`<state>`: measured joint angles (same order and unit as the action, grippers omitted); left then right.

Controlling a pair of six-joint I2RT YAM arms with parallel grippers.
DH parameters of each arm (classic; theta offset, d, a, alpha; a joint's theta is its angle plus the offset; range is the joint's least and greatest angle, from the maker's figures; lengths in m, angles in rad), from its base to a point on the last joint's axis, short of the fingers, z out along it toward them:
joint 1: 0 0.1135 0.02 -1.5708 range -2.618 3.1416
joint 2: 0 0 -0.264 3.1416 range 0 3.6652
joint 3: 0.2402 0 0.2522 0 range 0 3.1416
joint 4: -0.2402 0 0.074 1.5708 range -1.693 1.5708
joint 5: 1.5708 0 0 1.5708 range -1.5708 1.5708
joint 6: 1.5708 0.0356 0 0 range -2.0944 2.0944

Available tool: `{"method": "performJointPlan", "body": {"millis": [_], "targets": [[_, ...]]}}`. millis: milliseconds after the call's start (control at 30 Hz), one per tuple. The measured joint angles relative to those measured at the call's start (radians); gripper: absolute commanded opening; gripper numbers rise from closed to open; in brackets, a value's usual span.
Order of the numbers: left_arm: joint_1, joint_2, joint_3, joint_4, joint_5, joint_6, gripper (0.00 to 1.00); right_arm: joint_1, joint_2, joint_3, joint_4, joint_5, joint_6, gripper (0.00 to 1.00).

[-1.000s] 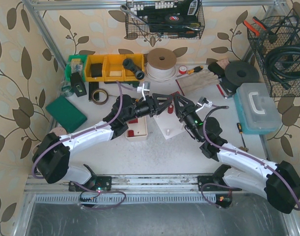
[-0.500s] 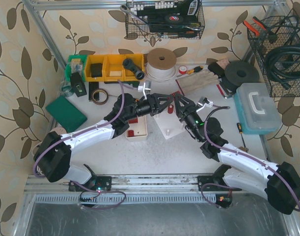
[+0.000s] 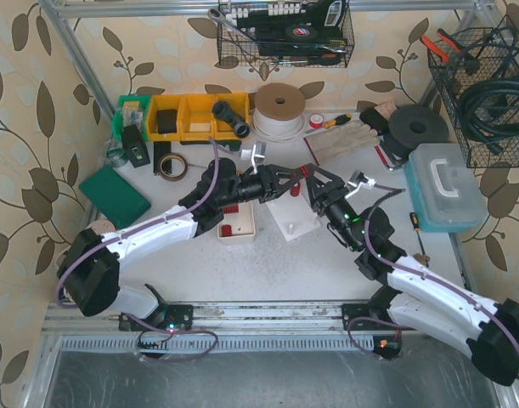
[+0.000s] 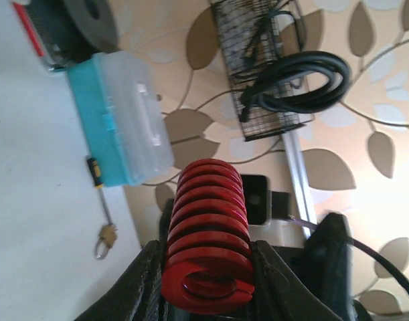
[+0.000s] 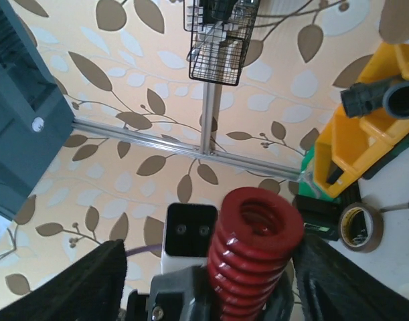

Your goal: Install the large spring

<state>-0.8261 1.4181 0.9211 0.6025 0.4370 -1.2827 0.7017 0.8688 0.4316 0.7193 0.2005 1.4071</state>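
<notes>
While the large spring (image 4: 205, 234) hangs clear of the table (image 3: 327, 263), above the white block (image 3: 295, 223), the left gripper (image 4: 207, 281) pinches one end tight. The right gripper (image 5: 217, 294) faces the other end, jaws spread, with a gap to the coils on one side only. A small tray (image 3: 236, 223) sits just left of the block.
</notes>
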Motion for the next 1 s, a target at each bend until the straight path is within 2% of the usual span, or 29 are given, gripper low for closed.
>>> {"method": "performJointPlan", "body": {"millis": [100, 200, 300, 400, 600, 800, 1000], "targets": [[0.002, -0.012, 0.063, -0.193, -0.015, 0.066, 0.00, 0.001, -0.090, 0.007, -0.148, 0.001, -0.072, 0.88], [0.002, -0.025, 0.170, -0.474, -0.054, 0.164, 0.00, 0.001, -0.181, 0.028, -0.326, 0.037, -0.142, 0.97], [0.002, -0.023, 0.323, -0.783, -0.107, 0.275, 0.00, 0.001, -0.221, 0.053, -0.484, 0.080, -0.228, 0.97], [0.002, 0.002, 0.502, -1.082, -0.168, 0.391, 0.00, 0.000, -0.187, 0.092, -0.616, 0.108, -0.328, 0.97], [0.002, 0.168, 0.731, -1.501, -0.264, 0.589, 0.00, 0.000, -0.094, 0.081, -0.702, 0.124, -0.415, 1.00], [0.002, 0.438, 0.921, -1.780, -0.320, 0.729, 0.00, 0.000, -0.039, 0.079, -0.752, 0.148, -0.488, 0.99], [0.002, 0.592, 1.125, -1.915, -0.360, 0.803, 0.00, 0.000, 0.002, 0.089, -0.785, 0.147, -0.523, 0.99]]}}
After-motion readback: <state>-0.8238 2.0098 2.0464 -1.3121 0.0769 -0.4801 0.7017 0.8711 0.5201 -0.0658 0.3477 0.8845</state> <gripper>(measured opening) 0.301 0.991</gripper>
